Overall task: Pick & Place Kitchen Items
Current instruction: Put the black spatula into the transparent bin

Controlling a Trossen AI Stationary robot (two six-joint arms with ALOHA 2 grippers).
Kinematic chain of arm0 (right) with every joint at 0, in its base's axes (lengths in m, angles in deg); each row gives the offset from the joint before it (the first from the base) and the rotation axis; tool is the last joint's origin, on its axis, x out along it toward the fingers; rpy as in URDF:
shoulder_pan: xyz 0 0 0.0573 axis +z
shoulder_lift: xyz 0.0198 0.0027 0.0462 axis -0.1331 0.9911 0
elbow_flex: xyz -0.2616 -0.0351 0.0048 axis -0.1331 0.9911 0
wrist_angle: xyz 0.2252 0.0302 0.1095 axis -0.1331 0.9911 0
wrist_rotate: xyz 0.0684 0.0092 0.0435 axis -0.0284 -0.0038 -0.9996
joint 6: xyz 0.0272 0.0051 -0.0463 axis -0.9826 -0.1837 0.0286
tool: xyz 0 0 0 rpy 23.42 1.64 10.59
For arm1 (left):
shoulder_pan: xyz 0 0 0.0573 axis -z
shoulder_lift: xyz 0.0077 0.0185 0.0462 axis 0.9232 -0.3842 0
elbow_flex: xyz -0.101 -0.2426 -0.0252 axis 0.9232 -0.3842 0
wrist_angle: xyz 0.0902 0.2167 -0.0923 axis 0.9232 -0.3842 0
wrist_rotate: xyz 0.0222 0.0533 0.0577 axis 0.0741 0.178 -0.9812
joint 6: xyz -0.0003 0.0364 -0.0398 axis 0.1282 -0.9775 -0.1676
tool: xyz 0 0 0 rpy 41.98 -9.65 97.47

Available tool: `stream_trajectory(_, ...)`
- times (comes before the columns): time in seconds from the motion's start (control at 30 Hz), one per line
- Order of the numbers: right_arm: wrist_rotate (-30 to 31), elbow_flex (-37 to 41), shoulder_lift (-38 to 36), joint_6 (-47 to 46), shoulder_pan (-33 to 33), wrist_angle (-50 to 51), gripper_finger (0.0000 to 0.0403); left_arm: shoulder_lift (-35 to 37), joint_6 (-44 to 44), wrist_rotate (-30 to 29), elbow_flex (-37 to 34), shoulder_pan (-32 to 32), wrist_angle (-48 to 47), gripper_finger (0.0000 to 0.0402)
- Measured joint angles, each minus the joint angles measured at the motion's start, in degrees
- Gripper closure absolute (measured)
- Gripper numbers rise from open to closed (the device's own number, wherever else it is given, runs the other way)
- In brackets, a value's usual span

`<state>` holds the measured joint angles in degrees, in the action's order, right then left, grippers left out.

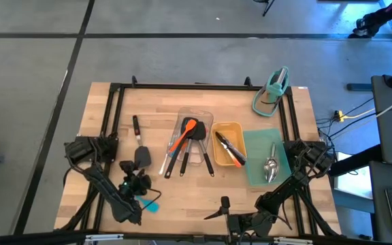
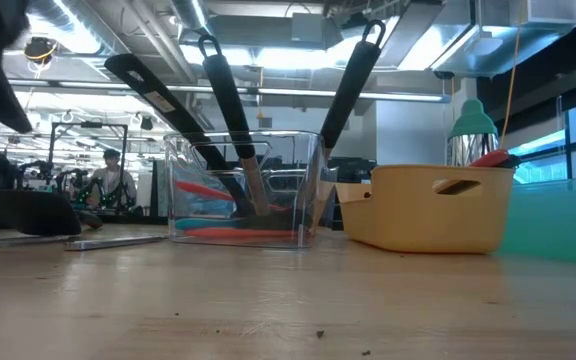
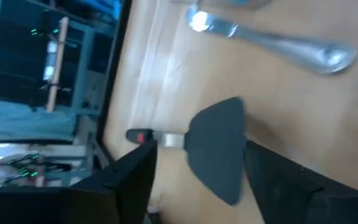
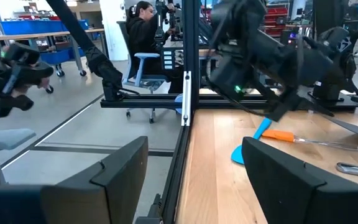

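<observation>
Black flat-bladed turner with a black handle and a red tab near the neck (image 3: 213,149) lies flat on the wooden desk (image 1: 182,197), on the left side, directly under the left hand (image 3: 197,186). We see that hand's two dark fingers (image 3: 135,180) spread apart either side of the blade, touching nothing we can make out.

We judge it light and stiff; the thin blade sits flush on the wood, so a pinch there is awkward. Better to take the handle near the neck, fingers across it. Smooth plastic, could slip or pivot if gripped off-centre.

Shiny steel spoon (image 3: 272,40) lies just beyond the blade: light, rigid, slick, low profile. Blue-headed spatula with a blue handle (image 4: 272,134) lies near the left arm.

Other black turners and an orange spatula stand in the clear rectangular tray (image 1: 197,139); the yellow tray (image 1: 240,133) holds tongs.

Right hand (image 4: 194,177) waits at the desk's near right edge, fingers apart, empty.

No readable brand, label or writing anywhere.
</observation>
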<state>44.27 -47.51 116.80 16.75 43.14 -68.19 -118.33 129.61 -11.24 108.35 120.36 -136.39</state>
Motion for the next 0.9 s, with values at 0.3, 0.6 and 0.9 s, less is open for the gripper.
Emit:
stream_trajectory(0.3,0.0,0.0,0.0,0.0,0.0,0.2,0.0139,-0.7,2.0,3.0,-5.5,-1.8,7.5,0.0127)
stream_trajectory(0.6,0.0,0.0,0.0,0.0,0.0,0.3,0.0139,-0.7,1.2,3.7,-5.0,-1.1,9.1,0.0128)
stream_trajectory(0.9,0.0,0.0,0.0,0.0,-0.1,0.3,0.0139,-0.6,2.8,2.4,-2.5,0.3,6.2,0.0130)
